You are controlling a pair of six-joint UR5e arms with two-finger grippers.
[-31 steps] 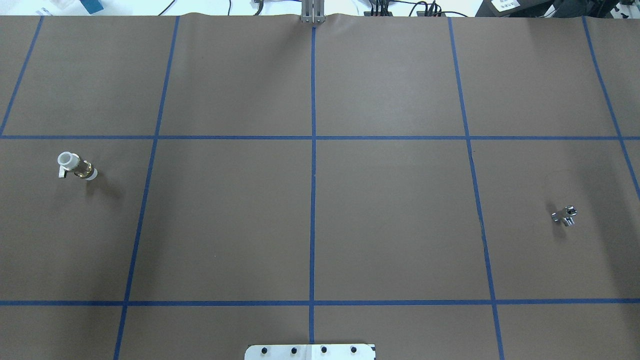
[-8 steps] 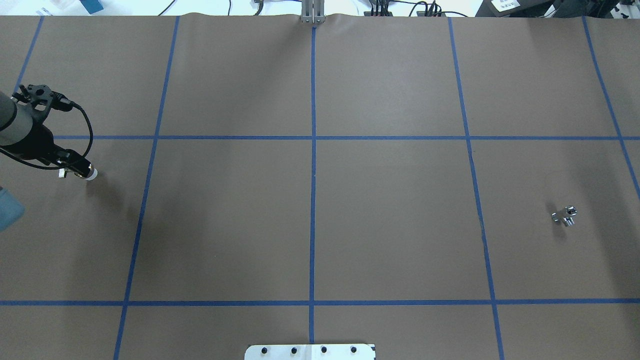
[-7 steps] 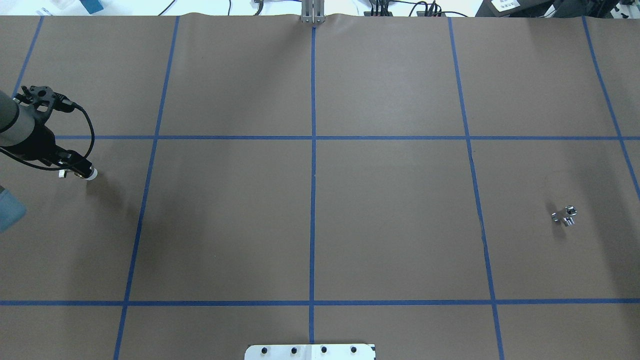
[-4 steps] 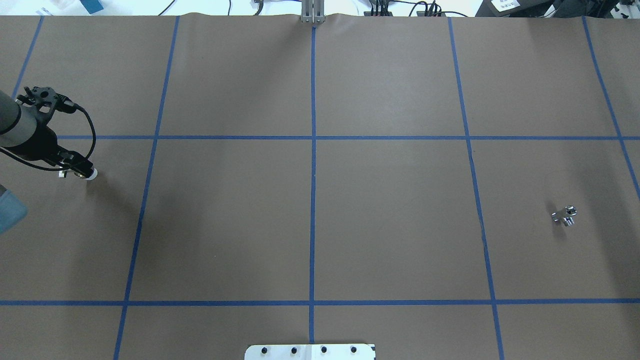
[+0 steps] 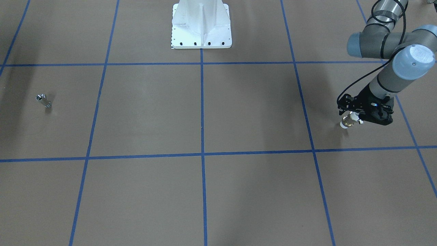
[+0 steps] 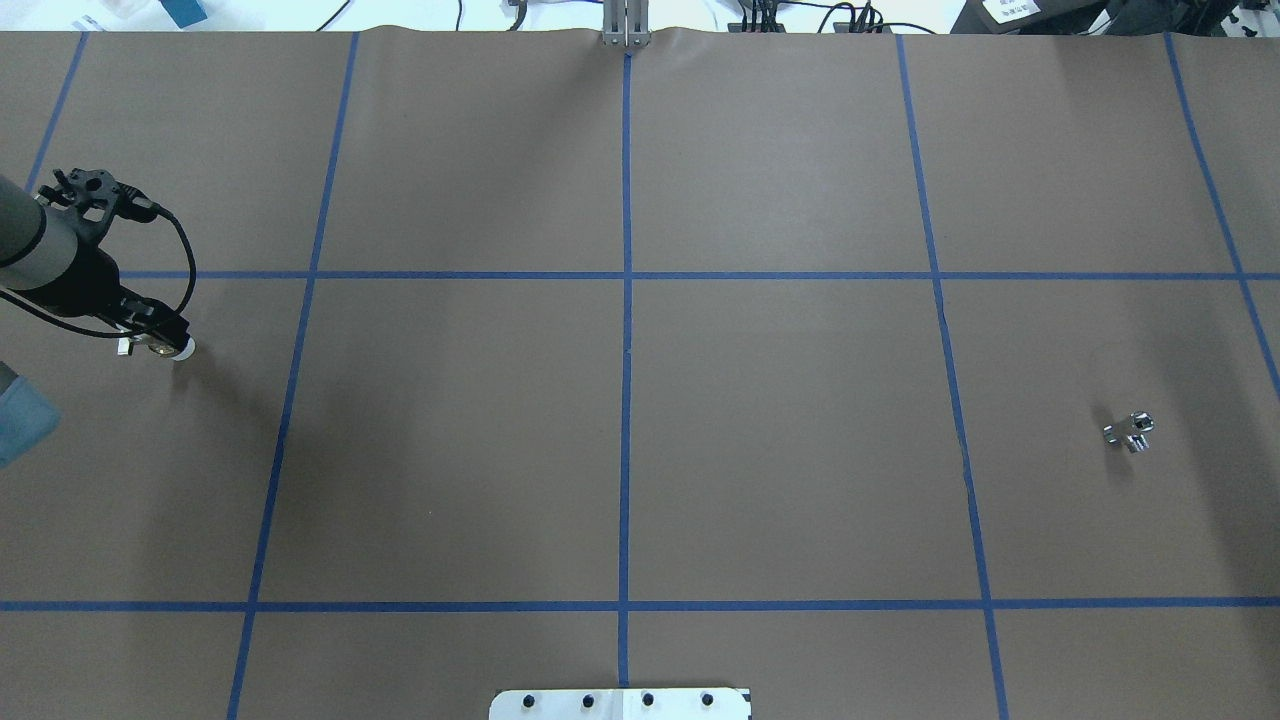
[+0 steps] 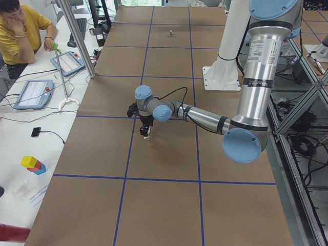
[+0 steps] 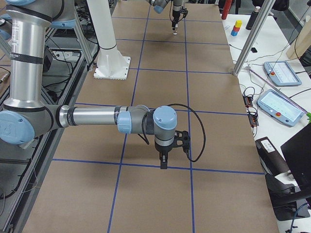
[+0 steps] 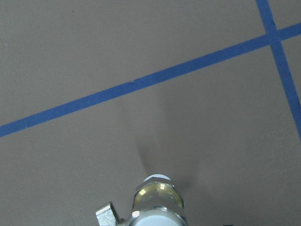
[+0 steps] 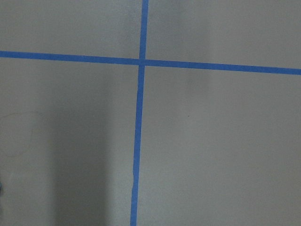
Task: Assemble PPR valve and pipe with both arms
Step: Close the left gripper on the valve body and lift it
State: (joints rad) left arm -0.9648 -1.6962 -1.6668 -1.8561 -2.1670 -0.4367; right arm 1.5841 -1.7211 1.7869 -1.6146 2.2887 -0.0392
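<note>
The PPR valve (image 5: 347,122) stands upright on the brown table, white ends and brass band, with its lever to one side. It also shows in the overhead view (image 6: 172,347) and close up in the left wrist view (image 9: 157,200). My left gripper (image 6: 150,333) is low over the valve's upper end and hides it; the jaws look open around it. The pipe (image 6: 1130,432), small and chrome, lies alone at the far right, and shows in the front view (image 5: 43,100). My right gripper (image 8: 164,165) shows only in the right side view, above the table, and I cannot tell its state.
The white pedestal base (image 5: 201,24) stands at the robot's side of the table. Blue tape lines (image 6: 626,400) divide the brown surface. In the left side view an operator (image 7: 20,31) sits by tablets (image 7: 33,93) and a metal post (image 7: 77,36).
My left arm came in from the left and settled over the valve, covering its top. Over the last second it crept slightly right. The pipe has not moved.
</note>
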